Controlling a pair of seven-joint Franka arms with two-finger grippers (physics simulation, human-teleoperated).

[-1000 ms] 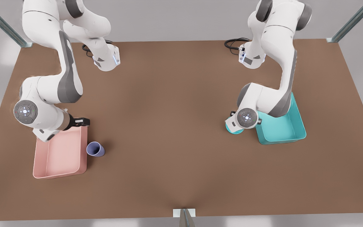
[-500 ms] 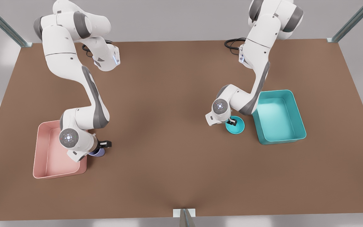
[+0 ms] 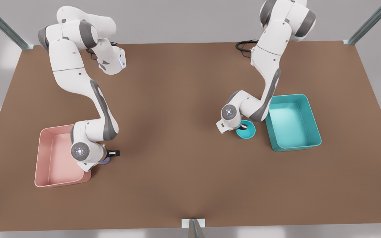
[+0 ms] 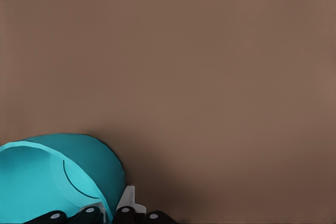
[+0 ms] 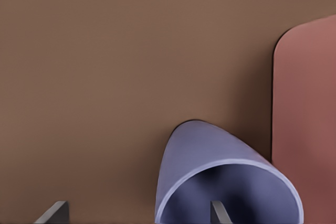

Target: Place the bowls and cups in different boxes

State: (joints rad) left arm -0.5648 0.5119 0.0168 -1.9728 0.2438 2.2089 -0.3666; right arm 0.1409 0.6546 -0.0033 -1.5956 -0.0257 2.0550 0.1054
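The teal bowl (image 3: 248, 132) sits on the brown table just left of the teal box (image 3: 313, 123) in the front view. My left gripper (image 3: 243, 127) reaches down onto its near rim. In the left wrist view the bowl (image 4: 37, 182) has its wall pinched between the fingers, so the left gripper (image 4: 107, 214) is shut on it. The lavender cup (image 3: 105, 162) stands beside the pink box (image 3: 41, 158), mostly hidden under my right gripper (image 3: 108, 156). In the right wrist view the cup (image 5: 210, 153) has one finger inside its mouth and one outside; the right gripper (image 5: 135, 214) is open.
Both boxes hold nothing. The pink box's corner (image 5: 307, 103) lies right next to the cup. A metal bracket (image 3: 193, 223) sits at the table's front edge, and frame posts stand at the back corners. Open brown tabletop spreads between the two arms.
Both arms have come down from above the boxes onto their objects. The right gripper lowered over the cup. The left gripper settled on the bowl's rim, and the bowl shifted slightly.
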